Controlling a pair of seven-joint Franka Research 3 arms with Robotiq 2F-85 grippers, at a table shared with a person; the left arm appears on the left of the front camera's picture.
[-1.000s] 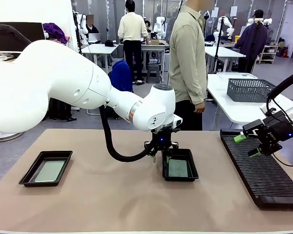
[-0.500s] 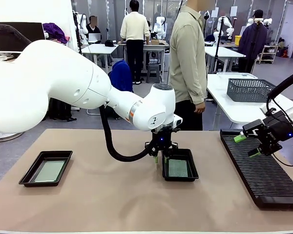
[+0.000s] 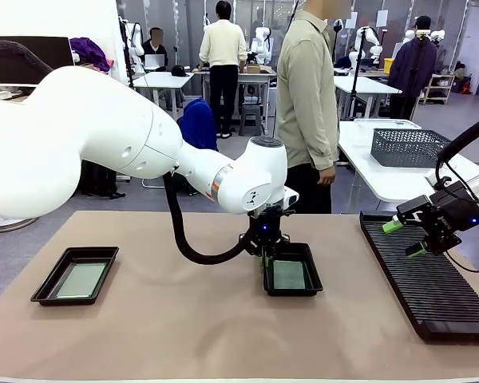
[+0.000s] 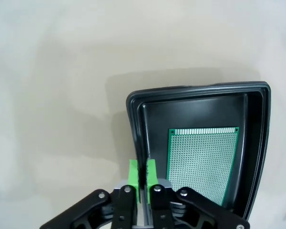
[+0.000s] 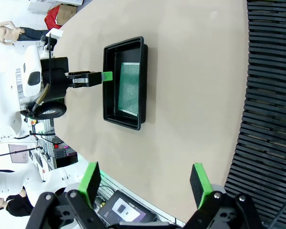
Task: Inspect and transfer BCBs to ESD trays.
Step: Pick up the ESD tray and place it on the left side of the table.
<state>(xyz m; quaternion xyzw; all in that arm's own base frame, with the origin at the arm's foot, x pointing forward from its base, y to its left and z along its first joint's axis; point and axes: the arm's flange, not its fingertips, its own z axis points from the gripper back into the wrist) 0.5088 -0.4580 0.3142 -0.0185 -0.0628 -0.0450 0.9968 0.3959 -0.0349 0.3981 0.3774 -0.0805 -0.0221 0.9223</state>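
A tan table holds two black ESD trays. The left gripper (image 4: 142,172) pinches its jaws tight on the left rim of the middle tray (image 3: 292,275), which holds a green BCB (image 3: 289,274). Another BCB (image 3: 81,280) lies in the far-left tray (image 3: 75,275). The right gripper (image 3: 404,238), jaws wide apart and empty, hovers over a slotted rack (image 3: 431,287).

A shallow black ESD tray (image 3: 292,275) sits flat mid-table, its left rim pinched between the closed left gripper (image 4: 142,172) pads. Inside lies a green perforated BCB (image 4: 203,160), flat on the floor, just beside the gripper. A second tray (image 3: 76,274) with a pale board (image 3: 81,280) lies well left of that gripper.
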